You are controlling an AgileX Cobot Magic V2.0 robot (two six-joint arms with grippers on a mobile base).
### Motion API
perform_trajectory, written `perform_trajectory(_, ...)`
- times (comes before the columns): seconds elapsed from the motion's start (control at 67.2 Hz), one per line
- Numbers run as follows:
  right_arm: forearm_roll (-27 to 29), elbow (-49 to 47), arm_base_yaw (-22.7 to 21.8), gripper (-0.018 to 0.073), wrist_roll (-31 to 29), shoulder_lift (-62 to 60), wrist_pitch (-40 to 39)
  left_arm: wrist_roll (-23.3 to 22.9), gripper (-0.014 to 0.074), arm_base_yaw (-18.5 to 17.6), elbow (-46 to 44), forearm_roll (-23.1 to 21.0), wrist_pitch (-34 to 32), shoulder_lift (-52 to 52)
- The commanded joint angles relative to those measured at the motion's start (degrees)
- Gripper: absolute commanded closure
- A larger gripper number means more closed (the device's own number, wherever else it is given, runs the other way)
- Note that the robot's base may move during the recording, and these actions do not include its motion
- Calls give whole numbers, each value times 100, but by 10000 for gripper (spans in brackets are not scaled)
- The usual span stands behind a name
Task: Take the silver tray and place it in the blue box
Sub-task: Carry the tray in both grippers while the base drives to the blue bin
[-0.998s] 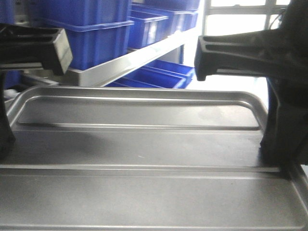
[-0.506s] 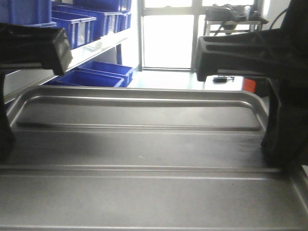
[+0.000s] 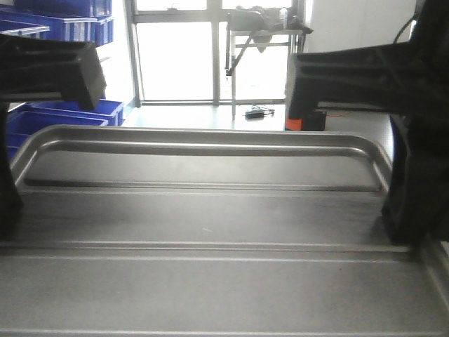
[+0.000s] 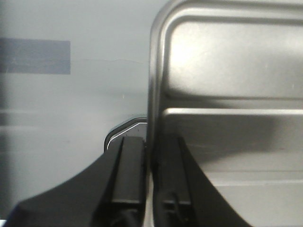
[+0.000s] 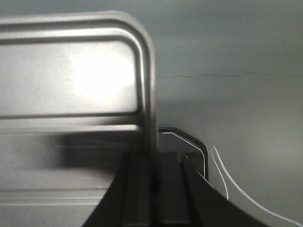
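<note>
Silver tray [image 3: 210, 217]: filled the lower part of the front view, level, gripped at its two short sides, with its long ridges running across.
Left hand [image 4: 150, 140]: clenched on the tray's left rim, one finger [image 4: 131, 165] outside the rim and the other inside the recess.
Right hand [image 5: 155, 158]: clenched on the tray's right rim in the same way, one finger on each side of the raised edge.
White cable [image 5: 227, 184]: looped just beside the right hand, on its outer side.
Below the tray: a plain grey surface, blurred; floor or tabletop could not be told.
Blue crates [image 3: 63, 112]: far left beyond the tray's far rim, well apart from it.
Metal stand [image 3: 263, 28]: farther back, near the bright windows [image 3: 175, 60].
Orange object [image 3: 295, 123]: on the floor by the stand, too small to identify.
</note>
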Motion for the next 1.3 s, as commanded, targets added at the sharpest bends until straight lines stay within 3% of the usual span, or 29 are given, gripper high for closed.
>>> perform_trajectory(0.0, -134, -166, 21, 501, 28, -154, -361, -10, 591, -62, -164, -9, -307, -134)
perform_trajectory(1.281, -133, -166, 21, 501, 28, -154, -332, -10, 591, -62, -164, -22, -299, -134)
